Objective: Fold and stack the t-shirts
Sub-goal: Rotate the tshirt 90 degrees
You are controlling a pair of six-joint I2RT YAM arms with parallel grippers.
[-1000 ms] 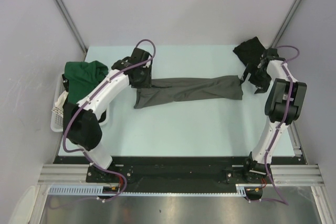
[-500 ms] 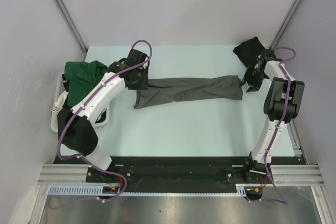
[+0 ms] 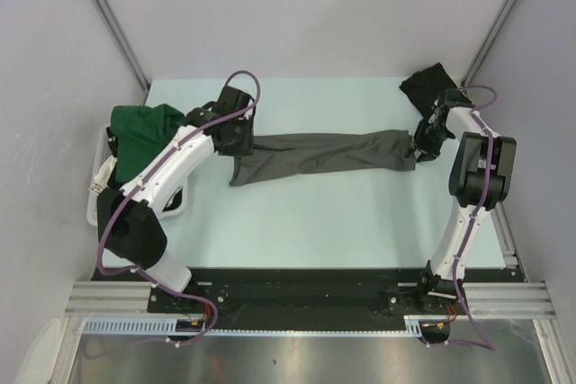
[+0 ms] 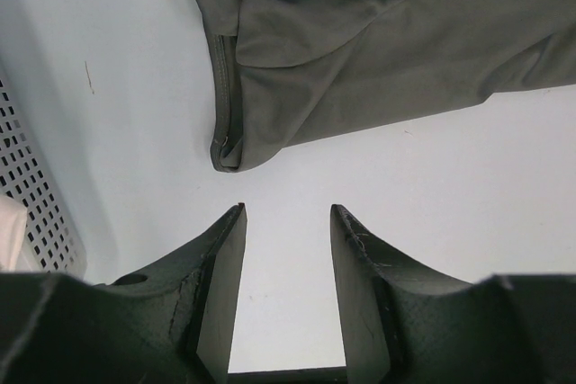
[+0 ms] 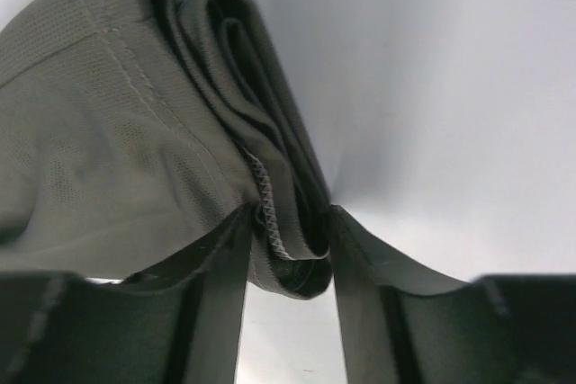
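Observation:
A dark charcoal grey t-shirt (image 3: 324, 155) lies in a long folded strip across the middle of the table. My right gripper (image 3: 418, 146) is at its right end. In the right wrist view the fingers (image 5: 288, 213) are closing on the bunched, stitched hem of the grey t-shirt (image 5: 108, 132). My left gripper (image 3: 241, 143) hovers at the strip's left end. It is open (image 4: 288, 210), with bare table between its fingers and the shirt's corner (image 4: 360, 42) just ahead of the tips. A black t-shirt (image 3: 430, 87) lies crumpled at the far right corner. A dark green t-shirt (image 3: 139, 128) is heaped at the left.
A white slatted basket (image 3: 94, 204) stands at the table's left edge under the green shirt, and its perforated wall (image 4: 36, 195) shows left of the left fingers. Grey walls close in the table on three sides.
My right gripper has moved left onto the grey shirt's right end and is closing from wide open onto the hem. The left arm has shifted slightly to the left.

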